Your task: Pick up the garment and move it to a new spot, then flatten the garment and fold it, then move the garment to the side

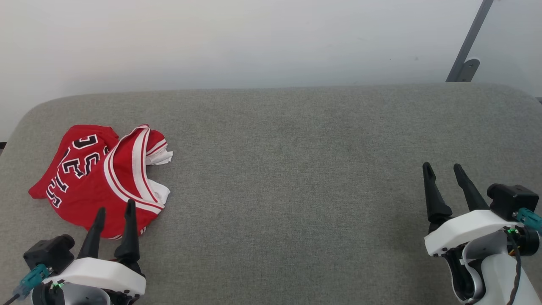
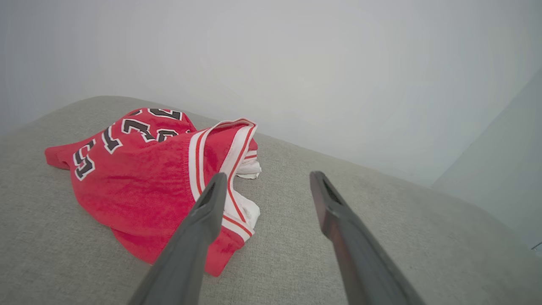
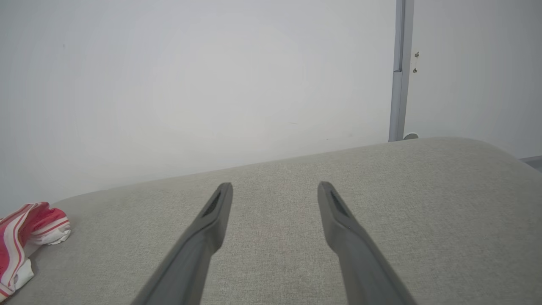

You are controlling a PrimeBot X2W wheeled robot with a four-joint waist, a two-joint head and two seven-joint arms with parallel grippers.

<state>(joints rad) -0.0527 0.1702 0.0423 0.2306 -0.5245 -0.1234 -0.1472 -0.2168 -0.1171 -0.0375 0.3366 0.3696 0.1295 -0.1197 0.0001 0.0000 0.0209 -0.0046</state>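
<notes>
The garment (image 1: 99, 178) is a red jersey with black white-outlined lettering and red-and-white striped trim, lying crumpled at the left of the grey cushioned surface (image 1: 296, 169). My left gripper (image 1: 116, 207) is open just in front of its near edge, fingers pointing toward it and apart from the cloth. In the left wrist view the garment (image 2: 139, 186) lies left of and ahead of the open left gripper (image 2: 266, 180). My right gripper (image 1: 442, 167) is open far to the right over bare fabric. The right wrist view shows the right gripper (image 3: 275, 188) open and a corner of the garment (image 3: 25, 237) at the left edge.
A pale wall (image 1: 254, 42) rises behind the surface's rounded back edge. A grey metal post (image 1: 468, 46) with a bracket stands at the back right. The wide middle and right of the cushion lie bare between the two grippers.
</notes>
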